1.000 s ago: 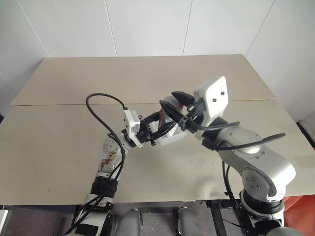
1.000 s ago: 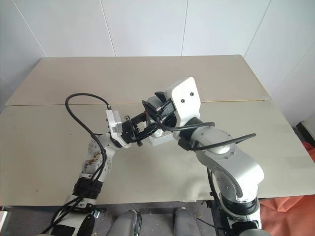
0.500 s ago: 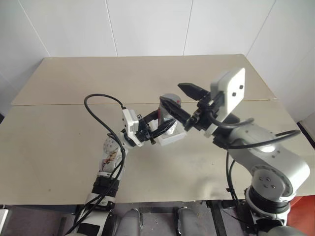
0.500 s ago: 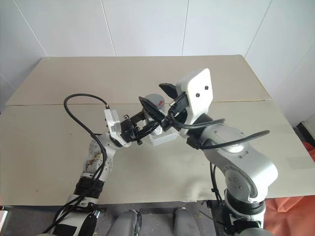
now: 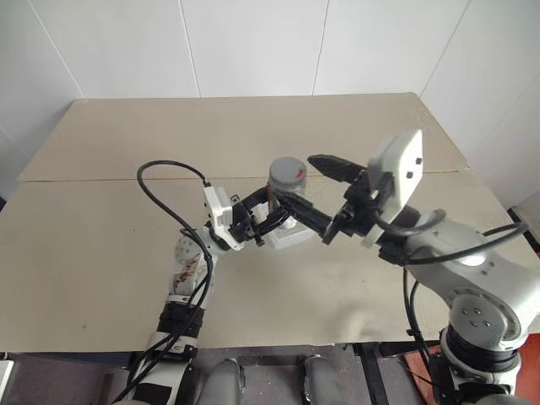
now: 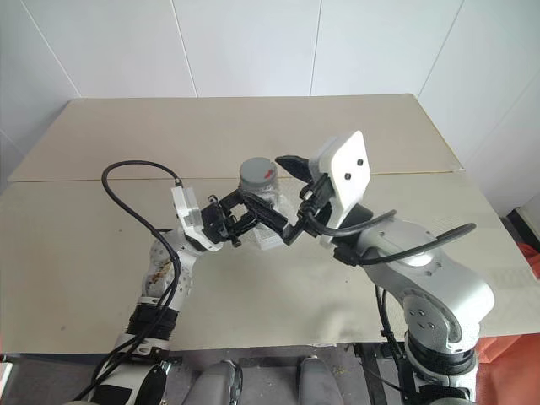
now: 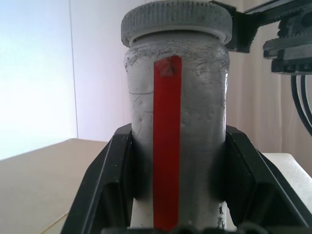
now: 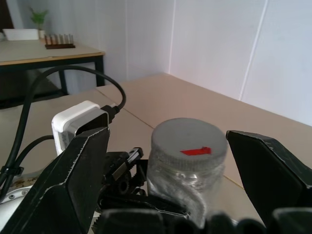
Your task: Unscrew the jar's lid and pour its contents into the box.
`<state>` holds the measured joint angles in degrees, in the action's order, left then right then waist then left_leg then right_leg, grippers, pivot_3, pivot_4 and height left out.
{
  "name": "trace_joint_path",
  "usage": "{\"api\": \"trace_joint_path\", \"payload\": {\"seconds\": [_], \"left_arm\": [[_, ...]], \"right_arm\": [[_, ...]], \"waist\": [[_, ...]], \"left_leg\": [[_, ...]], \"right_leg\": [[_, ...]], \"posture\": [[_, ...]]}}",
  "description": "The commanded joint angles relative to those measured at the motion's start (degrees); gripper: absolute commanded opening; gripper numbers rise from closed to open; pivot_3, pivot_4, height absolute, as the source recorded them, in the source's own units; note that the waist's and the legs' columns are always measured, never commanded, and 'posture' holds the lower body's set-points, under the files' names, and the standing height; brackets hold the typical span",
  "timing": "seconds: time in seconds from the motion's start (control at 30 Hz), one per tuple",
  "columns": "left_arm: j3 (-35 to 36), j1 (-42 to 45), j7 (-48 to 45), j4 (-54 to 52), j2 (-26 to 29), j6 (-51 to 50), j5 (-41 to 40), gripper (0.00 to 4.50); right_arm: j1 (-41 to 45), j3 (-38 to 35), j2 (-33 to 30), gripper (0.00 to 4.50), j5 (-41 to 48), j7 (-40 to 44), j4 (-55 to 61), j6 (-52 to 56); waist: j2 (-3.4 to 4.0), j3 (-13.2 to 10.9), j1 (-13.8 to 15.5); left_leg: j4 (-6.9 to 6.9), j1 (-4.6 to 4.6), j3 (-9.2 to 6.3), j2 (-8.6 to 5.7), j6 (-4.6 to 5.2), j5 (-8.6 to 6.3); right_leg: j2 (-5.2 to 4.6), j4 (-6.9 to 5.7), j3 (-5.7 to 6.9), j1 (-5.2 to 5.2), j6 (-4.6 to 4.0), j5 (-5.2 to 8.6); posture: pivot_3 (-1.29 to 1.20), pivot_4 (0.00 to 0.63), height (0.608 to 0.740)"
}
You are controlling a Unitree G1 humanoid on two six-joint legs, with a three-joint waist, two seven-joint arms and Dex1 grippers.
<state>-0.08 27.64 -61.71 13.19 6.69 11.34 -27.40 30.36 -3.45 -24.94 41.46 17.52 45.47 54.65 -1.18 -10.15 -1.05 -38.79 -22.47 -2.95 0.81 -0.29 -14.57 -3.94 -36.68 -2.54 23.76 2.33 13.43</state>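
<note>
My left gripper (image 7: 176, 132) is shut on the jar (image 7: 175, 122), a cloudy clear cylinder with a vertical red stripe, and holds it upright above the table. The grey lid (image 8: 189, 146) with its red mark sits on the jar's top. On either side of the lid, my right gripper (image 8: 168, 137) stands open, with both fingers (image 8: 73, 180) apart from it. Just below and behind the jar, the white box (image 5: 293, 239) rests on the table. The jar's cloudy wall hides the contents.
The beige table (image 5: 101, 253) has a seam running across its middle, with its far edge against a white wall. A black cable (image 5: 164, 169) loops up from my left wrist over the table's left half.
My right gripper, which was shut on the lid, has opened, let it go and drawn back a little to the right. The lid stays on the jar, and the left gripper has kept still.
</note>
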Motion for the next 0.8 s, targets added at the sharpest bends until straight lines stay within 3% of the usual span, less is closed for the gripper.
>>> {"api": "trace_joint_path", "payload": {"seconds": [0.03,0.37,0.8], "left_arm": [[0.09,0.59,-0.81,-3.10,-0.05,0.76,-1.62,2.11],[-0.75,-0.13,-1.26,-4.61,-0.37,0.46,-2.07,2.11],[-0.31,-0.72,-1.19,-4.07,-0.18,0.02,-2.79,2.11]], "right_arm": [[1.54,1.78,-0.90,4.48,-3.17,1.96,-2.75,-4.80],[5.84,5.92,0.86,4.48,-8.11,6.34,-11.47,-11.87],[4.30,2.16,-0.11,4.48,-5.51,7.12,-9.84,-10.90]], "waist": [[0.00,0.00,0.00],[0.00,0.00,-0.01],[0.00,0.00,0.12]], "left_leg": [[0.00,0.00,0.00,0.00,0.00,0.00],[0.01,-0.11,0.01,0.01,0.00,0.00],[-0.01,-0.33,-0.01,0.00,0.00,0.00]], "right_leg": [[0.00,0.01,0.00,0.00,0.00,0.00],[0.01,-0.02,-0.03,0.16,-0.01,-0.01],[0.01,-0.03,-0.01,0.36,-0.02,-0.01]], "posture": [[0.00,0.150,0.740],[0.00,0.150,0.740],[0.00,0.150,0.740]]}}
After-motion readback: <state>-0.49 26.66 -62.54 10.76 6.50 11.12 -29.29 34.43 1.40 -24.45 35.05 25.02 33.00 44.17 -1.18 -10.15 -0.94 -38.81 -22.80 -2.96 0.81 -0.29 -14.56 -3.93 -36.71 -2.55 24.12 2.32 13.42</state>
